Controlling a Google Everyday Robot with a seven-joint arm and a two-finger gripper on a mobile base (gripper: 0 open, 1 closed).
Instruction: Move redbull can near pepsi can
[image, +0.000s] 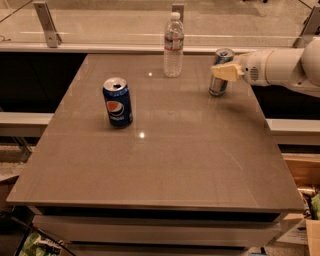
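The redbull can is a slim blue and silver can standing upright at the table's far right. My gripper reaches in from the right on a white arm and sits at the can's upper half, covering part of it. Whether it grips the can does not show. The pepsi can is a wider dark-blue can with a round logo. It stands upright on the left half of the table, well apart from the redbull can.
A clear water bottle stands upright at the far edge, left of the redbull can. The brown table ends just right of the redbull can. A glass railing runs behind it. Boxes lie low on the right.
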